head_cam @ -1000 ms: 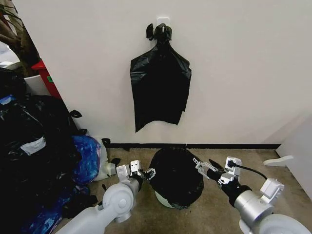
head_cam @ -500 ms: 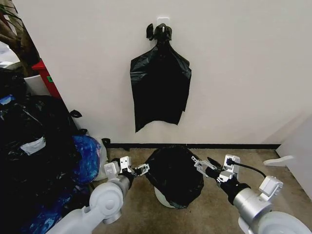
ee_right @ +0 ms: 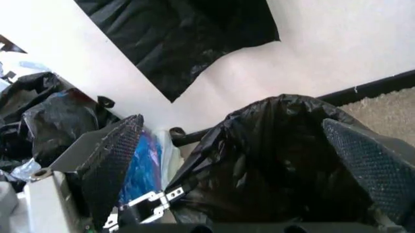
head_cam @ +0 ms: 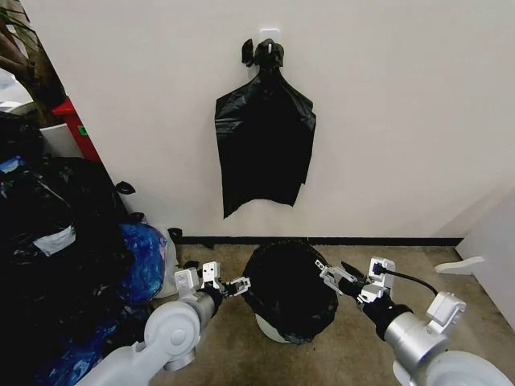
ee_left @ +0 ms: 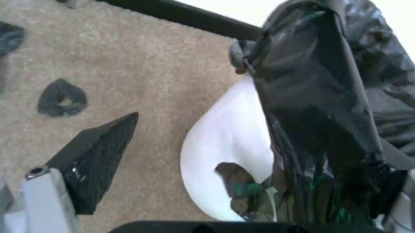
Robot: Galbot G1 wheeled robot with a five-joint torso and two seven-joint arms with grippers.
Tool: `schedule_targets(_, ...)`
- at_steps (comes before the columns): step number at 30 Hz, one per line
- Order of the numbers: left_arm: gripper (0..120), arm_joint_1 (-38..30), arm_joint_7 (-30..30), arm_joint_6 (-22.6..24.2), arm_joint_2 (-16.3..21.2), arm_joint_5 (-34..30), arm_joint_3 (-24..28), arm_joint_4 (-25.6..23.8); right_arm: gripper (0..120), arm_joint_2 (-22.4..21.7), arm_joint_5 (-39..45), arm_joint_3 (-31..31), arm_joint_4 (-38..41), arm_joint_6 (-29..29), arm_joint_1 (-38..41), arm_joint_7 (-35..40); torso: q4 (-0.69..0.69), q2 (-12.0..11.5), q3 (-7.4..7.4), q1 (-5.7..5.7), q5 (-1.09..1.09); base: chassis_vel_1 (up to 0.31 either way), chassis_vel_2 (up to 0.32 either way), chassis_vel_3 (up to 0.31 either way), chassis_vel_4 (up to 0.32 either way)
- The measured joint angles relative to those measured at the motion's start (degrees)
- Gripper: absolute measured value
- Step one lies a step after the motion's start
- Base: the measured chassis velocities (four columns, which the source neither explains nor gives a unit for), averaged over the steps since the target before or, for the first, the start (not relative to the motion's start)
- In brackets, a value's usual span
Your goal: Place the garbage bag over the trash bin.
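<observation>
Left tool (head_cam: 235,284) spread wide beside trash bin (head_cam: 269,328), right tool (head_cam: 331,273) wide, garbage bag (head_cam: 290,285) draped over bin

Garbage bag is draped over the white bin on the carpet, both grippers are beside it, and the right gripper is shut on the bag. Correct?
Not quite. The right gripper is open, its jaws spread on either side of the garbage bag, as the right wrist view shows. The rest holds: the bag covers the white bin on the carpet, with the left gripper beside it.

No readable text, label, brand, number or sign appears on any bag, bin, wall or robot part here.
</observation>
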Motion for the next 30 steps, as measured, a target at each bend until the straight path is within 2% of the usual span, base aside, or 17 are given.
schedule_targets(1, 100, 0.00, 0.00, 0.00, 0.00, 0.00, 0.00, 0.00, 100, 0.00, 0.00, 0.00, 0.00, 0.00, 0.00, 0.00, 0.00, 0.00, 0.00, 0.00, 0.00, 0.000, 0.000, 0.000, 0.000)
schedule_targets(7, 100, 1.23, 10.90, 2.66, 0.91, 2.69, -1.97, 2.48, 100, 0.21, -0.08, 0.02, 0.00, 0.03, -0.27, -0.30, 0.01, 0.00, 0.00, 0.00, 0.00, 0.000, 0.000, 0.000, 0.000)
schedule_targets(16, 100, 1.55, 13.50, 1.05, 0.48, 4.55, -2.26, 3.64, 100, 0.51, -3.04, -1.02, 0.00, -1.03, -2.14, -4.55, 0.00, 0.00, 0.00, -0.01, 0.00, 0.000, 0.000, 0.000, 0.000)
schedule_targets(19, 100, 1.38, 17.44, 1.13, 0.51, 5.45, -2.65, 4.42, 100, 0.37, -3.14, -0.94, 0.00, -1.15, -2.01, -4.69, 0.00, 0.00, 0.00, 0.00, 0.00, 0.000, 0.000, 0.000, 0.000)
schedule_targets(26, 100, 1.33, 18.97, 1.47, 0.28, 7.04, -2.89, 5.29, 100, 0.39, -3.37, -0.96, 0.00, -1.69, -3.07, -5.43, 0.00, 0.00, 0.00, 0.00, 0.00, 0.000, 0.000, 0.000, 0.000)
schedule_targets(28, 100, 1.37, 18.33, 1.29, -0.03, 6.92, -3.00, 5.34, 100, 0.49, -6.03, -1.94, 0.00, -1.78, -3.25, -7.70, 0.00, 0.00, 0.00, 0.00, 0.00, 0.000, 0.000, 0.000, 0.000)
schedule_targets(30, 100, 1.58, 17.92, 1.12, -0.18, 6.32, -3.55, 5.34, 100, 0.27, -14.71, -3.64, -0.16, -0.09, -2.37, -15.42, 0.00, 0.00, 0.00, 0.00, -0.01, 0.000, 0.000, 0.000, 0.000)
